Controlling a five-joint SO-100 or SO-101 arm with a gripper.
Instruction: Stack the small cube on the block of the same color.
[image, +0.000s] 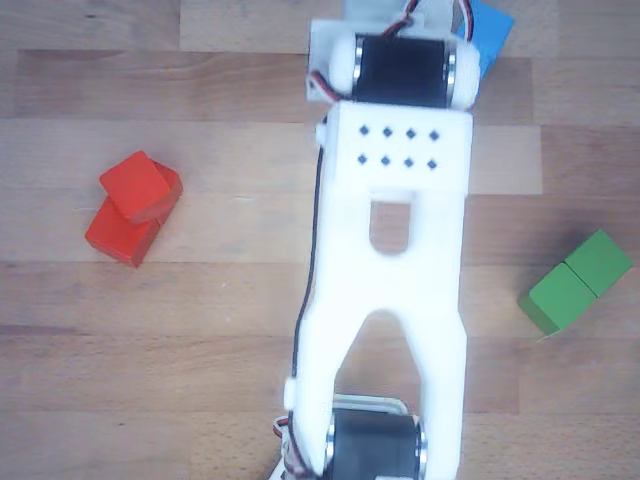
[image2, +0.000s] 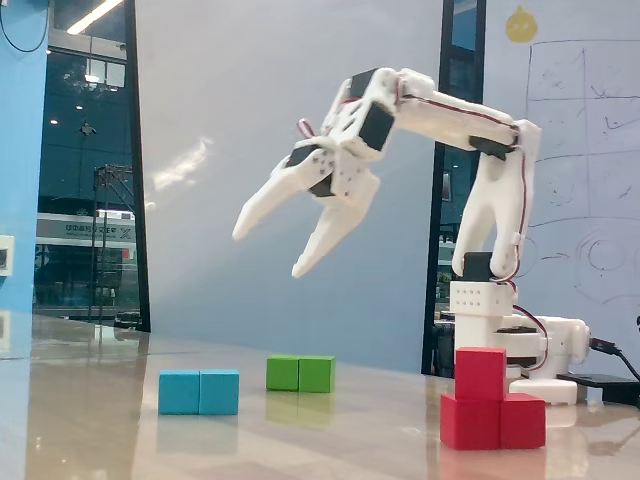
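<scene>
In the fixed view the small cube (image2: 480, 373) rests on the left half of the block of the same color (image2: 493, 421), a red oblong near the arm's base. From above, in the other view, the small cube (image: 138, 187) sits skewed on one end of that block (image: 120, 235). My gripper (image2: 268, 253) hangs open high in the air, well to the left of the red stack, fingers angled down-left with nothing between them. In the other view my white arm (image: 395, 270) hides the gripper.
A blue oblong block (image2: 199, 392) lies front left and a green one (image2: 300, 373) behind it. In the other view the green block (image: 575, 283) is at the right and a corner of the blue block (image: 492, 35) shows at the top. The arm's base (image2: 500, 320) stands behind the red stack.
</scene>
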